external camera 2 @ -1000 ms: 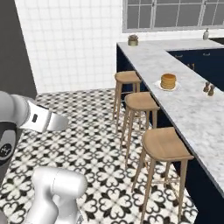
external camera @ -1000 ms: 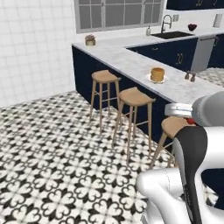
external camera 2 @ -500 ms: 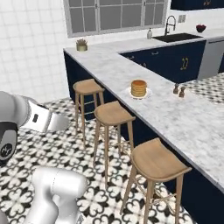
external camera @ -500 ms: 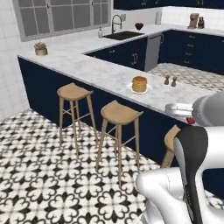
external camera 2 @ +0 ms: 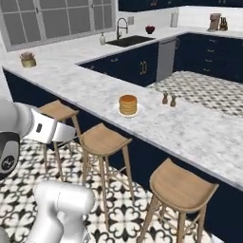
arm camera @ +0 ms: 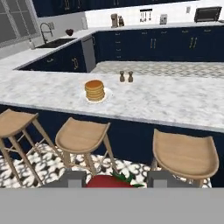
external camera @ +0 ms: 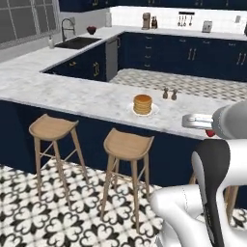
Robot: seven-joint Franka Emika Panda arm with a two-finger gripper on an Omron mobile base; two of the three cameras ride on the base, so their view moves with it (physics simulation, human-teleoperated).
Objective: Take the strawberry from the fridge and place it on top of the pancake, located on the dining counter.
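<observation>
Holding item: strawberry [arm camera: 109,180], red with green leaves, seated between the two finger tips of the pincer [arm camera: 114,179] in the hand view; pincer clenched on it. A small red patch of the fruit also shows at the wrist end of the arm in the left base view [external camera: 210,132].

Landmark: pancake [arm camera: 94,90], a short golden-brown stack on a white plate [arm camera: 106,95], standing on the dining worktop [arm camera: 175,103].

Positions relative to the pancake:
- Dining worktop: white-grey marble on a navy base, carrying the plate; it runs on to both sides of the stack.
- Pincer and strawberry: well apart from the stack, on the stool side of the worktop, out over the patterned floor.
- Two small shakers [arm camera: 126,77]: near the stack, on its far side, standing upright side by side.
- Wooden stools [arm camera: 83,136]: below the worktop's near edge, three in the hand view; one sits just under the stack's stretch of worktop.
- Sink with tall faucet [external camera 2: 122,29]: well beyond the stack, on the window-side worktop.
- Small potted plant [external camera 2: 28,59]: well apart, on the far end of that marble run in the right base view.
</observation>
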